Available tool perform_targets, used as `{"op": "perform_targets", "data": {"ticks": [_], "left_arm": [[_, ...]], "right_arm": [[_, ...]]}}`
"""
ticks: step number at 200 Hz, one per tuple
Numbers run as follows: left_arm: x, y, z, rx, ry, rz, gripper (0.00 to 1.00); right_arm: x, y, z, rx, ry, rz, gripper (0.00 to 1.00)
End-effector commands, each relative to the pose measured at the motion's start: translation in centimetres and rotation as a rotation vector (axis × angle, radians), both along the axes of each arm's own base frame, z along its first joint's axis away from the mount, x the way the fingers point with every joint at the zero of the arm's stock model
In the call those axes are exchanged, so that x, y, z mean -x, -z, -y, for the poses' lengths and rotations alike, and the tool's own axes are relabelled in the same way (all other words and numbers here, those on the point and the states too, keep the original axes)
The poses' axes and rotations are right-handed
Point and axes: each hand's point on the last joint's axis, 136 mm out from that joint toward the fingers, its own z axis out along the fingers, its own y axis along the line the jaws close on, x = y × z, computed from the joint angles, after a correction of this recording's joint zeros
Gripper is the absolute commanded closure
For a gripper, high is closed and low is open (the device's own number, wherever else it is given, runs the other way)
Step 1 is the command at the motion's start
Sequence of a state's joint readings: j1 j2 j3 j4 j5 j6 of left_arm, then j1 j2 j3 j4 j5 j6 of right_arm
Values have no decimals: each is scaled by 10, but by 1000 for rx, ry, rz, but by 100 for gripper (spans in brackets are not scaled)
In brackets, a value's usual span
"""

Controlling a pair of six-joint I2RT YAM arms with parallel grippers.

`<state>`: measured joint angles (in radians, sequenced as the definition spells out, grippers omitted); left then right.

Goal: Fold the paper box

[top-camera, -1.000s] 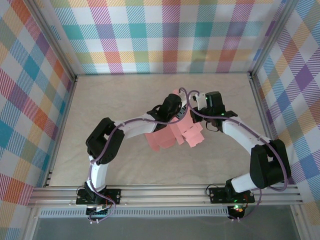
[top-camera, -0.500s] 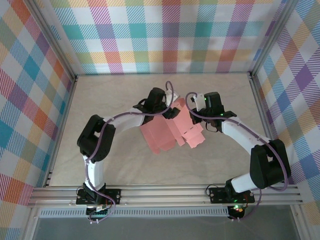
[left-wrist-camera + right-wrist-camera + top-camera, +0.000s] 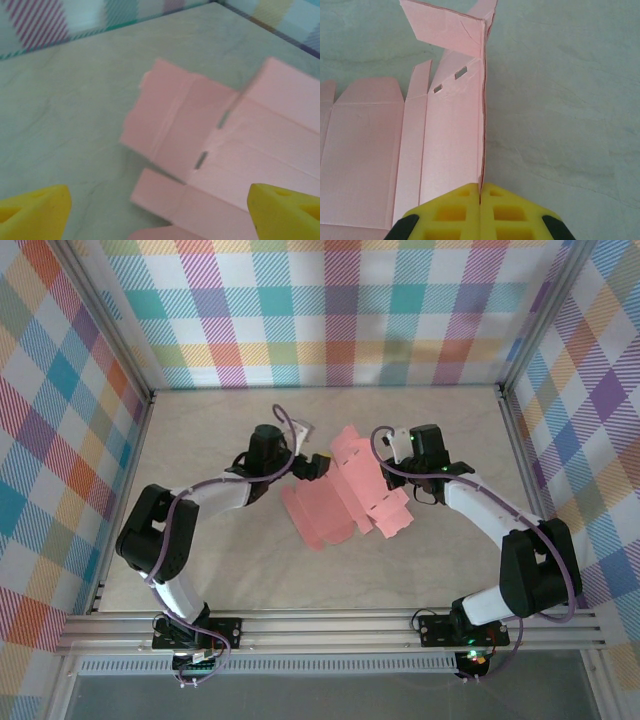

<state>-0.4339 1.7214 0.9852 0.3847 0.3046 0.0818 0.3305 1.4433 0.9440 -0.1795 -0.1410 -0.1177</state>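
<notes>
— Where's the work?
— Middle of the table (image 3: 200,570). The box (image 3: 340,505) lies between my two grippers, most of it a flat, unfolded blank.

— What's just changed?
— My left gripper (image 3: 312,466) has let go and swung off to the left. Its jaws now stand wide with nothing between them. It hangs just left of the card, near it but apart. With that hold gone, the near-left part of the box has dropped flatter and spread leftward.

— Right side?
— No change. My right gripper (image 3: 481,196) stays clamped tight on the box's far-right edge (image 3: 482,125), holding that strip of card up on end.

— Meaning for the fold?
— My reading is that the left has finished one press and is free to re-grip, while the right acts as anchor. The box is far from formed, since most panels and tabs are not yet raised.

— What do the views give separately?
— The top view gives the whole layout and the gap between left gripper and card, but it is too coarse for the pinch itself.
— The right wrist shows the card edge-on, nipped between the yellow pads. Two small slots (image 3: 461,73) sit beside it, and a flap (image 3: 447,32) is bent over at the far end.
— The left wrist shows my yellow fingertips (image 3: 35,210) at the lower corners, well apart. The card lies beyond them, blurred on the right.
</notes>
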Motion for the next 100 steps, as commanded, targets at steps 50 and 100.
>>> {"op": "perform_targets", "data": {"ticks": [50,100], "left_arm": [[-11,3,-40,114,32,-79,8],[22,8,-10,122,392,-200,15]], "right_arm": [[7,-54,-11,-174,-170,82,100],[26,-66,-22,-244,-287,58,100]]}}
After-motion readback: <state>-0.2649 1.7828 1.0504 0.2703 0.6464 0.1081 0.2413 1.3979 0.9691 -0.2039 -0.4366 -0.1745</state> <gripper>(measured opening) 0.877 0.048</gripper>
